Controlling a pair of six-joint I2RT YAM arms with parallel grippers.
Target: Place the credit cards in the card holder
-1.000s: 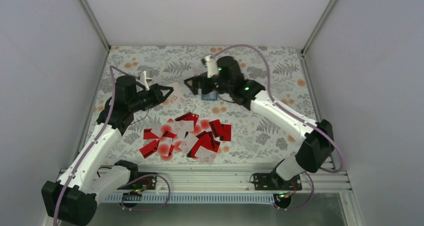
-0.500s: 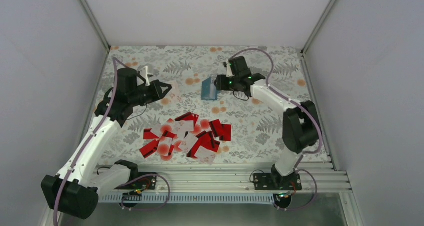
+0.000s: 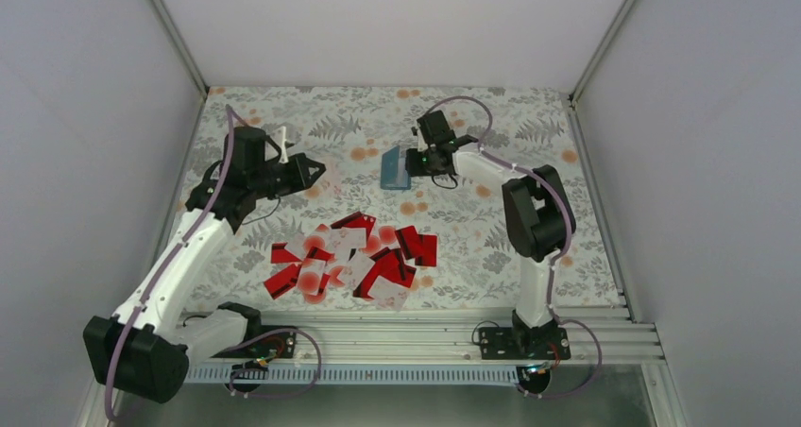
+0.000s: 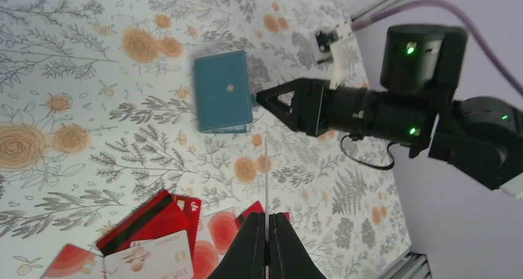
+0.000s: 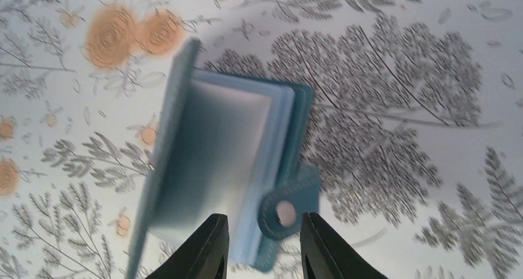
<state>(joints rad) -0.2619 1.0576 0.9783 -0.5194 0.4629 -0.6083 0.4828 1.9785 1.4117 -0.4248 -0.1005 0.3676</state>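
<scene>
Right wrist: we see the right pincer point(image 5: 261, 223) apart at six o'clock of the card holder point(image 5: 210, 162); the left pincer point(image 4: 266, 216) clamps a card point(image 4: 266, 174).

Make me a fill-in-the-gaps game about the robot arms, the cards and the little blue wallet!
1. There is just ___ card holder, right beside the right gripper.
2. The credit cards in the pile are red and ___.
3. The left gripper has its jaws ___ on a thin card.
4. The tablecloth shows ferns and orange ___.
Missing words: one; white; shut; flowers.
</scene>
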